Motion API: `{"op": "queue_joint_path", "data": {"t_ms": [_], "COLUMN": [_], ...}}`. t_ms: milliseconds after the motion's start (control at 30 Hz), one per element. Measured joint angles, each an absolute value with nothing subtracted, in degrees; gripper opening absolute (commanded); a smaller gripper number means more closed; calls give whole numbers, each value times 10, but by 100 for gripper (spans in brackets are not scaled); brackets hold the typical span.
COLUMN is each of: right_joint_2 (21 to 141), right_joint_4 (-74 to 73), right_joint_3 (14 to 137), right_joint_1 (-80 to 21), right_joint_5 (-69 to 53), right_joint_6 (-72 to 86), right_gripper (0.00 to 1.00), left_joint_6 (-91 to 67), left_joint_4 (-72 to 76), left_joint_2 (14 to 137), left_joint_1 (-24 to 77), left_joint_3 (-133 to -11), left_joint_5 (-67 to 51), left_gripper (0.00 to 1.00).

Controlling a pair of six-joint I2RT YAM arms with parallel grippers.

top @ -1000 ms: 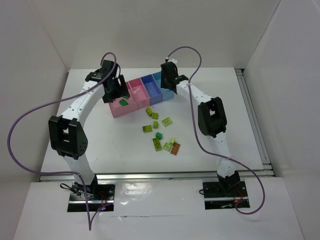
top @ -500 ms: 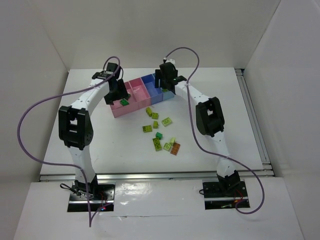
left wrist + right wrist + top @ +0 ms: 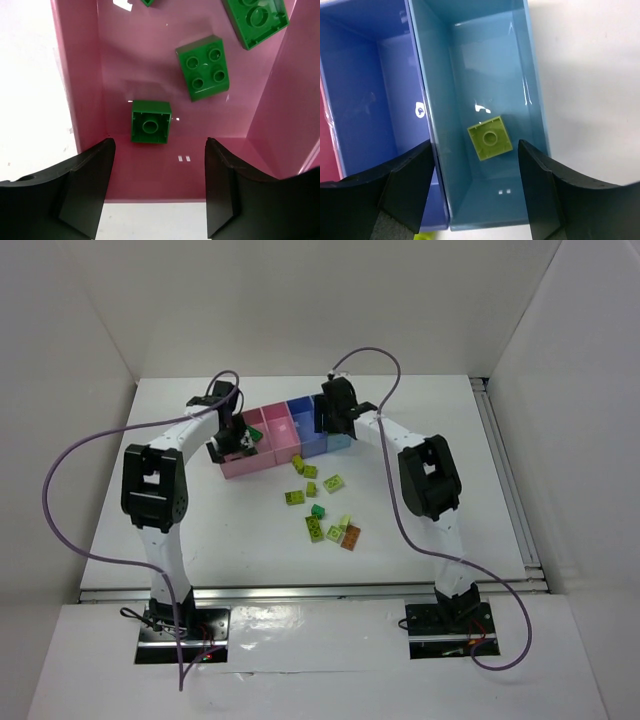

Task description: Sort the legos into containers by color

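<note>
Loose legos (image 3: 320, 505), mostly yellow-green with one orange-brown, lie scattered on the tabletop (image 3: 230, 530) before the containers (image 3: 275, 425). The left gripper (image 3: 160, 145) hangs spread wide and empty over four dark green bricks (image 3: 203, 67) in the leftmost pink bin (image 3: 80, 75). The right gripper (image 3: 475, 145), equally wide and empty, hangs over the light blue bin (image 3: 470, 60), which holds one yellow-green brick (image 3: 490, 138).

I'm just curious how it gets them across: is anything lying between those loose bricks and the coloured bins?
Nothing visible does. The loose legos lie on the table right in front of the containers, whose tops are open.
</note>
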State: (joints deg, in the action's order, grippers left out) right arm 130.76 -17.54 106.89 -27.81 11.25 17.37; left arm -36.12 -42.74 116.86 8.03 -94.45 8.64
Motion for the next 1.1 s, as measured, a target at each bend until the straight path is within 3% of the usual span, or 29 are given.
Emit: {"op": "queue_joint_path", "data": {"t_ms": [233, 400, 633, 800, 1067, 1100], "right_joint_2": [1229, 1172, 947, 812, 798, 802], "right_joint_4": [-189, -191, -171, -159, -190, -189], "right_joint_3": [979, 958, 776, 617, 504, 505], "right_joint_1": [-299, -315, -370, -389, -413, -414], "right_joint_5": [123, 149, 222, 231, 167, 165], "right_joint_6": [176, 178, 213, 234, 235, 235], "right_gripper": [71, 87, 89, 89, 90, 95], "left_joint_6": [-361, -361, -359, -358, -375, -379], "left_joint_4": [-429, -434, -441, -427, -417, -415], "left_joint_2": [1099, 1055, 985, 936, 995, 1013], "left_joint_1": [85, 88, 113, 195, 298, 301], "left_joint_3": [-875, -869, -875, -855, -800, -797], "left_joint_5": [83, 91, 95, 88, 72, 72], "left_gripper": [75, 82, 84, 82, 80, 79]}}
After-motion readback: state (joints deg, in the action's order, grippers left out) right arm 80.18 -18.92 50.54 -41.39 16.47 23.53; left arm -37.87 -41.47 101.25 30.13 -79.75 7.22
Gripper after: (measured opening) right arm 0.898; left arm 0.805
